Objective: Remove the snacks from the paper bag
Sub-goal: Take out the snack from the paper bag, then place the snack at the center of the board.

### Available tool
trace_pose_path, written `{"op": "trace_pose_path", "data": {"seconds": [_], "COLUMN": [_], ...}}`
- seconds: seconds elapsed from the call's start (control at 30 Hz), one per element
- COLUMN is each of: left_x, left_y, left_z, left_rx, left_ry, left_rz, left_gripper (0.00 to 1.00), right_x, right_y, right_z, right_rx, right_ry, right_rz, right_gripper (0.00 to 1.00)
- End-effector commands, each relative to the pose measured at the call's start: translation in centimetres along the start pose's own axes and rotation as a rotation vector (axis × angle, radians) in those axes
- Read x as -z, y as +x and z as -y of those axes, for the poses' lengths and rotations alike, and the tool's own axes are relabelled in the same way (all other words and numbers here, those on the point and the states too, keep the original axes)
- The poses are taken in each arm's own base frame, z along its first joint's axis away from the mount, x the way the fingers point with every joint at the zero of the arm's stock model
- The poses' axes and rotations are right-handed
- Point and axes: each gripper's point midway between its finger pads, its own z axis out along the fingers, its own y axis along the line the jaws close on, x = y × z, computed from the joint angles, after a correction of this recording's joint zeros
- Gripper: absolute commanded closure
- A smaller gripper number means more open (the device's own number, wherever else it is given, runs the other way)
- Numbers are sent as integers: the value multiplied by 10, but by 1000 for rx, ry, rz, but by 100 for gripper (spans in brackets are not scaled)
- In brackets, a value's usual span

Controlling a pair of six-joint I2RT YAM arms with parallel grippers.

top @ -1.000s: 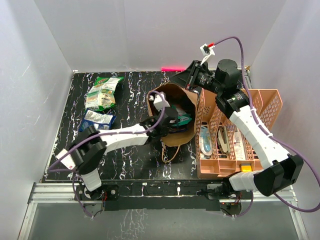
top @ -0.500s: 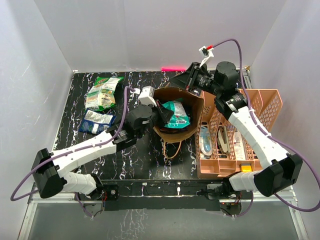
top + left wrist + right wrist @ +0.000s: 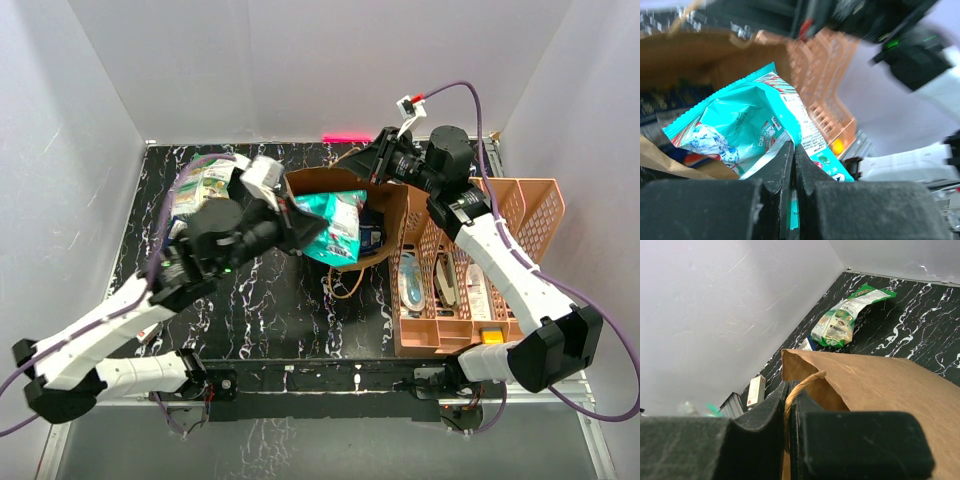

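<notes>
My left gripper (image 3: 292, 226) is shut on a teal-white snack packet (image 3: 335, 224) and holds it at the left rim of the brown paper bag (image 3: 385, 205). In the left wrist view the fingers (image 3: 782, 162) pinch the packet's (image 3: 752, 120) lower edge, with the bag (image 3: 685, 55) behind it. My right gripper (image 3: 372, 162) is shut on the bag's twisted paper handle (image 3: 807, 382) at the far rim, above the bag wall (image 3: 880, 385). A dark blue packet (image 3: 370, 238) lies inside the bag. Green-white packets (image 3: 200, 185) lie on the table at far left and also show in the right wrist view (image 3: 842, 320).
A salmon-pink perforated organiser (image 3: 520, 215) with pale stationery stands right of the bag, touching it; it also shows in the left wrist view (image 3: 820, 65). The bag's near handle loop (image 3: 345, 285) lies on the black marbled table (image 3: 280, 310). White walls enclose the table.
My left gripper has risen out of the bag and pulled back to the left with the teal packet in it. The bag's mouth has shifted left. The right gripper keeps hold of the handle.
</notes>
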Motion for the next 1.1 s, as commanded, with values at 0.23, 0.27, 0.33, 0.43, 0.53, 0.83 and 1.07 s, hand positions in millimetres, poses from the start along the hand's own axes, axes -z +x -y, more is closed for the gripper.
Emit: {"op": "trace_pose_path", "data": {"seconds": [0.23,0.27,0.33,0.43,0.53,0.83,1.07], "left_x": [109,119,142,162,158,124,99], "left_y": [-108,-115,-125,-120,-101,-62,-48], "left_z": [-32,-48,-80,-111,-128,-158,-232], "left_rx": [-169,-174,-152,-149,-166,-164,-102], "left_ry": [-325,-423,-633,-829,-897,-949,-1082], "left_rz": [207,233,299,339,319,314,170], "left_gripper": [100,100,100,100,100,100,100], "right_x": [-5,-4,-3,0,1,2,8], "right_y": [-7,-7,-8,-10,-11,-15,-18], "right_z": [-1,-1,-2,-4,-5,-9,-13], "right_rx": [48,50,55,62,68,67,69], "right_ry": [-27,-26,-24,-24,-19,-26,-24], "right_rz": [38,39,45,51,54,58,73], "right_gripper": [92,92,92,92,92,92,92]}}
